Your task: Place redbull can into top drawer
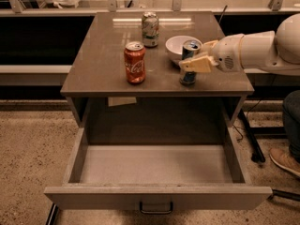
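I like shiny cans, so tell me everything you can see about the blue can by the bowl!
The can is slim and tall, blue and silver, looks like metal, with a silver top. It stands upright on the brown table, near its front right edge, just in front of the white bowl. The robot's pale gripper is at its right side and covers its middle.

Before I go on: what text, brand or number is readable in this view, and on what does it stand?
"Coca-Cola": white script on the red can.
Redbull can: no print readable; the hand sits against it and covers its middle.
Pale green-white can: print too blurred to read.
Paper tag below the table top: nothing readable.
Top drawer: no markings visible.
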Motion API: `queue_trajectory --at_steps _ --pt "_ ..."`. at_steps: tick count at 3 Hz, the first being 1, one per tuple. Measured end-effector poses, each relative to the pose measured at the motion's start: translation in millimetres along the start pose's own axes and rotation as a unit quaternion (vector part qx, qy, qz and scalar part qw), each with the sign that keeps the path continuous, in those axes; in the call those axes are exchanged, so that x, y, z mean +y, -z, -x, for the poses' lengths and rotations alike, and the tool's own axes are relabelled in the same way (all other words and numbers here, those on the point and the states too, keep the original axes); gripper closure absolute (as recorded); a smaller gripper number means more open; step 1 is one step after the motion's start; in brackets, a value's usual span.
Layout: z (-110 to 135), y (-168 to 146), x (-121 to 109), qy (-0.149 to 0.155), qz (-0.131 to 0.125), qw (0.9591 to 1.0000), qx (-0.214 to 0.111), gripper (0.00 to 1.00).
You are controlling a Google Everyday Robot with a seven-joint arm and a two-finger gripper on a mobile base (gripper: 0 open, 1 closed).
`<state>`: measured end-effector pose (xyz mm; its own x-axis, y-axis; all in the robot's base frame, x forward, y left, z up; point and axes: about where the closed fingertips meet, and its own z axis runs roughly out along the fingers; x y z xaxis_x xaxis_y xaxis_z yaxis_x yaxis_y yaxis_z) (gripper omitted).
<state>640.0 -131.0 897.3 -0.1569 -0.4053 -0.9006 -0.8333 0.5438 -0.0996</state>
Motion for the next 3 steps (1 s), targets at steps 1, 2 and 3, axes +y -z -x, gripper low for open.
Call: queue_trajectory --at_steps 1,2,3 --pt "0 -3 0 -0.010 0.014 0.9996 -0.023 0.75" --pt "8 10 12 -0.002 0.049 0.9972 -0.057 0.97" --pt "20 39 62 0.022 0.109 0.9902 -0.084 1.00"
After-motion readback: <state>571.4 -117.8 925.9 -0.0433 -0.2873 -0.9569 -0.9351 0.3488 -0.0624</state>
